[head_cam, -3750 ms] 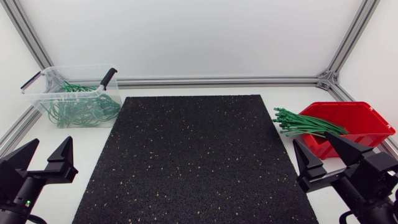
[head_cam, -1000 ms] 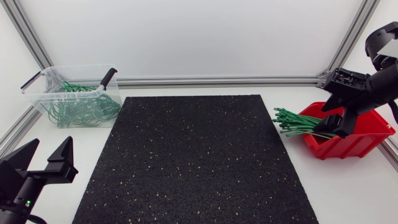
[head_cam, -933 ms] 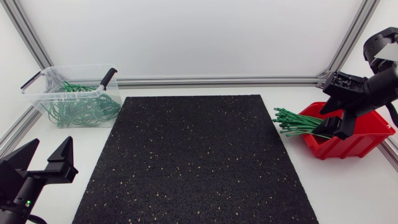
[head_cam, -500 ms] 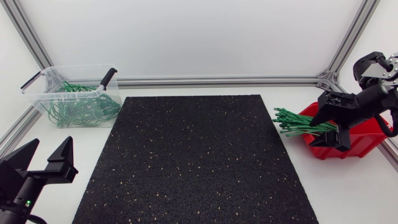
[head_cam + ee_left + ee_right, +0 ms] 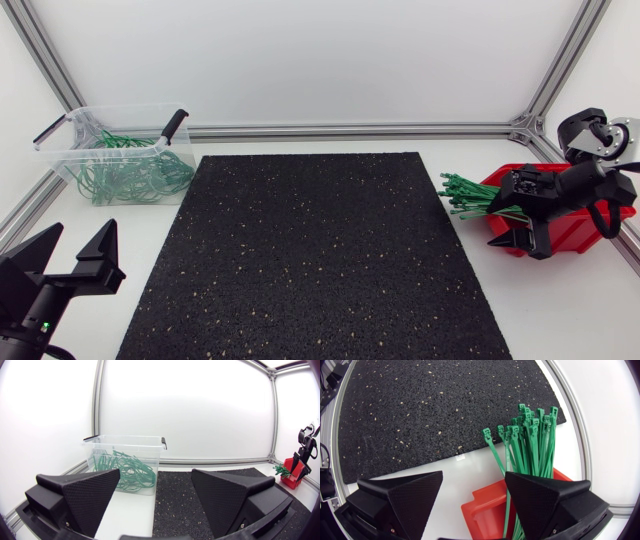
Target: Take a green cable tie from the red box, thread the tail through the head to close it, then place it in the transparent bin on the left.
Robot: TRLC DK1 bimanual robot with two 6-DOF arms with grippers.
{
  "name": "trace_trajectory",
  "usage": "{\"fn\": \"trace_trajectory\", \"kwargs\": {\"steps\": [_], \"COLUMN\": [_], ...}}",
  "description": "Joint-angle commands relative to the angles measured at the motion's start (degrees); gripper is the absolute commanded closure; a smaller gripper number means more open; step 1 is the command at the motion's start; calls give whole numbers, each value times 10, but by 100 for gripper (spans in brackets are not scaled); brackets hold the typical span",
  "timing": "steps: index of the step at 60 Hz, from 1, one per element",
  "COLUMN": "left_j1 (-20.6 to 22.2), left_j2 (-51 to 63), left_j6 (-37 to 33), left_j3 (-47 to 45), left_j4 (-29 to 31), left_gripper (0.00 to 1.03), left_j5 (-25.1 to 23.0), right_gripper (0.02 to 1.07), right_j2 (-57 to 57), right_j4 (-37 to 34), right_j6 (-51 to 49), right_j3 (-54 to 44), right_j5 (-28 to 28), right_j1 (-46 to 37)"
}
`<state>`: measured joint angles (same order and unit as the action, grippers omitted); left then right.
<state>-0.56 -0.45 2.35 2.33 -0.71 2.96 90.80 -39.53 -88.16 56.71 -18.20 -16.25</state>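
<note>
Right end effector [image 5: 508, 212] stands wide open, with nothing clamped between its fingers, and hangs low at the front rim of the red box [image 5: 578, 232]. The green cable ties [image 5: 478, 198] lie as one loose bundle in that box. In the right wrist view the bundle [image 5: 527, 440] runs out ahead of the end effector [image 5: 474, 476] – mostly before its right finger – with the heads fanned past the box rim [image 5: 485, 510] over the white counter [image 5: 470, 460], beside a corner of the black mat [image 5: 420, 410]. Left end effector [image 5: 80, 240] is also wide open and empty, well above the counter beside the mat. The transparent bin [image 5: 122, 437] stands ahead of it – nearer its left finger – holding looped green ties [image 5: 125, 467].
</note>
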Motion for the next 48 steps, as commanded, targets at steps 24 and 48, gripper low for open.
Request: {"fn": "trace_trajectory", "kwargs": {"steps": [24, 48], "left_j1": [-1, 2], "left_j2": [-2, -1], "left_j6": [-9, -9], "left_j3": [-22, -22], "left_j4": [15, 16], "left_gripper": [4, 4], "left_j5": [4, 4], "right_gripper": [16, 16], "right_j2": [23, -47], "right_j4": [48, 42], "right_j6": [-12, -47], "right_j3": [-33, -81], "right_j5": [15, 17], "right_j1": [6, -4]}}
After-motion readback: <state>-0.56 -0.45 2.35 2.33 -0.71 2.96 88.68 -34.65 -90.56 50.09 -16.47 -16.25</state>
